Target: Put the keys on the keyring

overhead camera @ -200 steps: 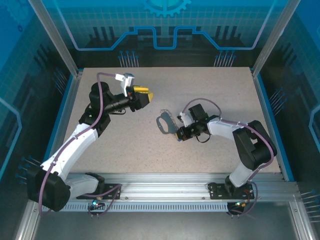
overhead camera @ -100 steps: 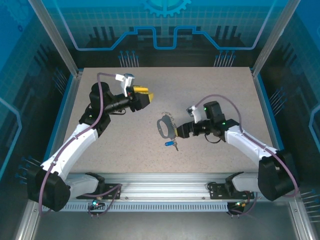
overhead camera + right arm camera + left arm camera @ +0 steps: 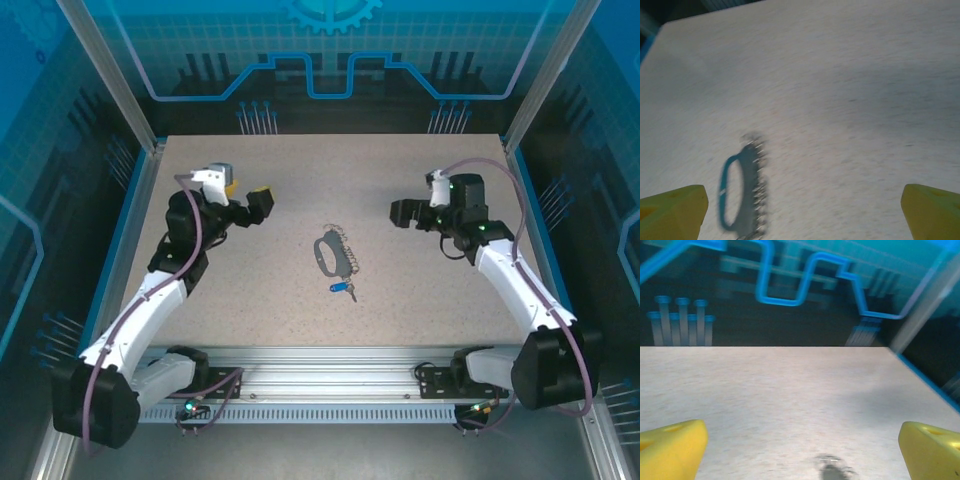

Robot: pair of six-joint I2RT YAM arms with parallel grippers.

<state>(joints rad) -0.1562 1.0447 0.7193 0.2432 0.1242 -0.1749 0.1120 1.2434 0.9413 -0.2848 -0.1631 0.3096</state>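
1. The left gripper [image 3: 260, 201] hangs over the left part of the table [image 3: 430, 305], its yellow fingers [image 3: 670, 447] spread wide and holding nothing.
2. The keyring [image 3: 328, 252] lies flat at mid-table. The blue-headed key [image 3: 340, 289] lies just nearer than its chain; I cannot tell whether they are joined.
3. The right gripper [image 3: 398, 212] hovers to the right of the keyring, spread wide and empty.
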